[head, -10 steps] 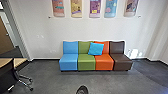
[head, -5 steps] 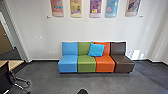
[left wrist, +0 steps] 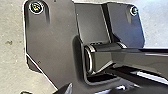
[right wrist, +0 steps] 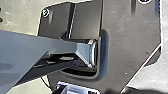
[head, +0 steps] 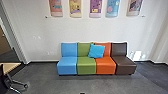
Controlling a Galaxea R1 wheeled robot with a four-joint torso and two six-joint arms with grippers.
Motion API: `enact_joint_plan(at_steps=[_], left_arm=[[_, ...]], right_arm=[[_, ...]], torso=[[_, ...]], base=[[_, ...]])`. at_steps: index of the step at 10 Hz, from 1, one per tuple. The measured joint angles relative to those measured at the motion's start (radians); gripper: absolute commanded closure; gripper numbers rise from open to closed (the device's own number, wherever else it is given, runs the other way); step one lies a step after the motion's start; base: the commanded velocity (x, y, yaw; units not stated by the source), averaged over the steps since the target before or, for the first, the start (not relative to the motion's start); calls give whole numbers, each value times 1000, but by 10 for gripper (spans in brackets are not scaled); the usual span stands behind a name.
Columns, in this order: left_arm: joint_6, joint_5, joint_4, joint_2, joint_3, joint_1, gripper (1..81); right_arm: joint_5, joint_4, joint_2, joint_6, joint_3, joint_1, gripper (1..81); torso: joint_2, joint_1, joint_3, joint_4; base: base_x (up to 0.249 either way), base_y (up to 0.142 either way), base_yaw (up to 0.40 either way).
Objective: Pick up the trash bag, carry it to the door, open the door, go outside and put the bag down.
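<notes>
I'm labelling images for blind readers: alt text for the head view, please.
A row of four seats, blue, green, orange and brown, stands along a pale wall, a blue cushion leaning across the green and orange backs. Posters hang above; an office chair stands at left.

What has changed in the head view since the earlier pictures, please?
The head camera has moved closer to the four-seat sofa, so the office chair shows nearer the picture's left edge. Nothing is visibly taken up or let go. The blue cushion still leans on the green backrest and orange backrest.
</notes>
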Motion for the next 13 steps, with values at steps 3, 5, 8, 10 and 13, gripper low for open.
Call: enact_joint_plan(at_steps=[3, 5, 8, 10, 13], left_arm=[[0, 0, 0, 0, 0, 0, 10], [0, 0, 0, 0, 0, 0, 10], [0, 0, 0, 0, 0, -1, 10], [0, 0, 0, 0, 0, 0, 10], [0, 0, 0, 0, 0, -3, 10]], right_arm=[[0, 0, 0, 0, 0, 0, 10], [0, 0, 0, 0, 0, 0, 10], [0, 0, 0, 0, 0, 0, 10], [0, 0, 1, 0, 0, 0, 10], [0, 0, 2, 0, 0, 0, 10]], torso=[[0, 0, 0, 0], [0, 1, 0, 0], [0, 1, 0, 0], [0, 0, 0, 0], [0, 0, 0, 0]], base=[[177, 0, 0], [158, 0, 0], [136, 0, 0], [134, 0, 0], [120, 0, 0]])
